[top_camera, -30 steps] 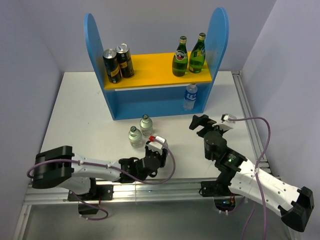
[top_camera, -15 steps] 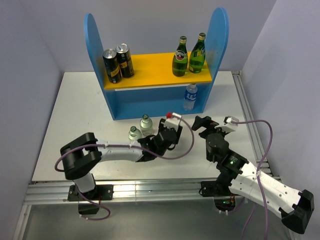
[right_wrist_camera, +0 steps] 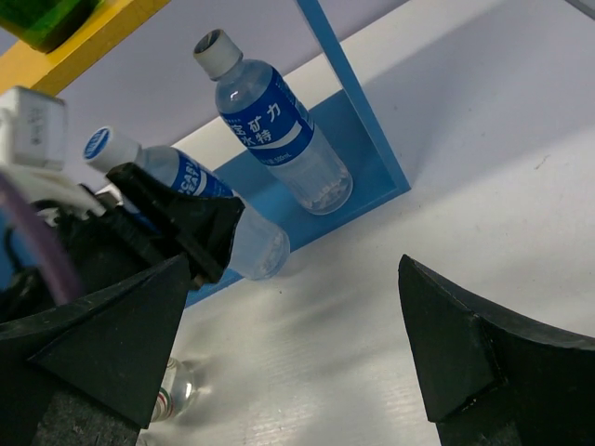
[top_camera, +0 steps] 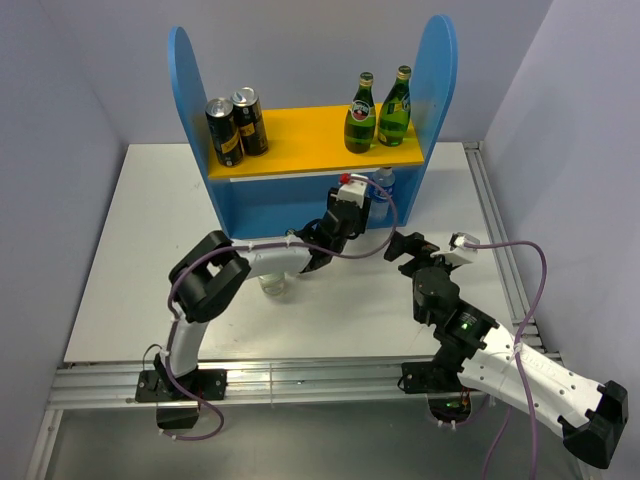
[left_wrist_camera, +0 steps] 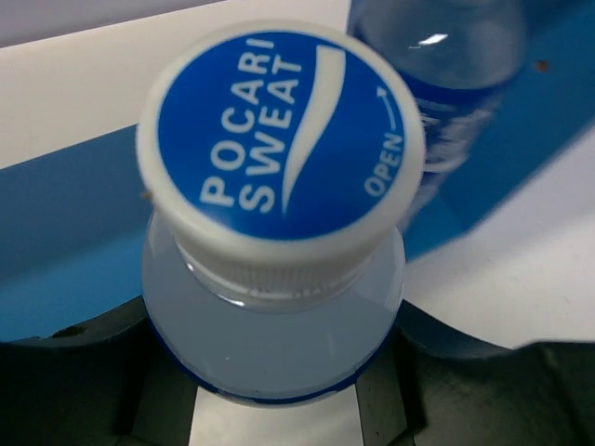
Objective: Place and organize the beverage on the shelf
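My left gripper (top_camera: 345, 218) is shut on a clear water bottle with a blue-and-white cap (left_wrist_camera: 279, 139). It holds the bottle tilted at the front edge of the blue shelf's lower level (top_camera: 290, 208). The right wrist view shows this bottle (right_wrist_camera: 191, 186) next to a second water bottle (right_wrist_camera: 279, 139), which stands upright at the right end of the lower level (top_camera: 380, 190). Two green glass bottles (top_camera: 377, 110) stand on the orange board (top_camera: 300, 135) at the right. One squat clear bottle (top_camera: 273, 284) shows under my left arm; the other is hidden. My right gripper (top_camera: 418, 246) is open and empty over the table.
Two dark cans (top_camera: 235, 124) stand at the left end of the orange board. Tall blue side panels (top_camera: 436, 60) close off the shelf's ends. A metal rail (top_camera: 495, 230) runs along the table's right edge. My left arm stretches across the table's middle.
My left gripper has swung from near the table's front edge, past the squat bottles, up to the shelf's lower level. My right gripper has barely moved.
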Controlling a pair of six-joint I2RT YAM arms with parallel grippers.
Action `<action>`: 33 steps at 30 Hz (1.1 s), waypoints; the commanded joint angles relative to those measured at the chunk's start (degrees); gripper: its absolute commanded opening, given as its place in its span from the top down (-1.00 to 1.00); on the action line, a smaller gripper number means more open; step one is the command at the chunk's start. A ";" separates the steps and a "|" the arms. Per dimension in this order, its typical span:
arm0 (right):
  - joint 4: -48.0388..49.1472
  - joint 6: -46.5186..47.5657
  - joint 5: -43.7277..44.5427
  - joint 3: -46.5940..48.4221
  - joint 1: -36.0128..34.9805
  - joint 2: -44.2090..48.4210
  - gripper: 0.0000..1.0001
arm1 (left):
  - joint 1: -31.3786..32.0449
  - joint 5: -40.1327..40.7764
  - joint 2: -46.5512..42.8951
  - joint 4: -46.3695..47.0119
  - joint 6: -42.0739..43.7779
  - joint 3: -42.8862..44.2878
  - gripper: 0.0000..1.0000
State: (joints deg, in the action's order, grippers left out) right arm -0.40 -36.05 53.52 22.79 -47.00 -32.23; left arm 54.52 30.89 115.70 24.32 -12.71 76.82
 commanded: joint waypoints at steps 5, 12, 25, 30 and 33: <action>2.43 0.19 0.80 -0.90 -0.37 -0.20 -1.00 | -4.95 -4.61 2.86 10.22 -1.88 9.05 0.99; 3.04 0.28 0.45 -0.73 -0.28 -1.70 -1.00 | -5.83 -10.41 7.25 8.38 -3.90 13.79 0.99; 4.18 0.28 -0.52 -0.99 -0.28 -2.75 -1.00 | -5.83 -3.83 10.07 16.20 -0.31 13.53 0.99; 4.36 0.19 -0.78 -0.90 -0.19 -3.19 -1.00 | -5.65 -0.75 10.16 19.71 2.25 12.48 0.99; 4.53 0.28 -0.87 -0.99 -0.28 -3.28 -1.00 | -5.65 0.04 11.30 20.60 3.74 13.01 0.99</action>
State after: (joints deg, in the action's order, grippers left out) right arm 1.72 -35.90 52.01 22.06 -47.00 -35.42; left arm 50.26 27.40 127.83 34.37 -10.92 86.46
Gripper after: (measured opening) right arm 0.998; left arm 0.596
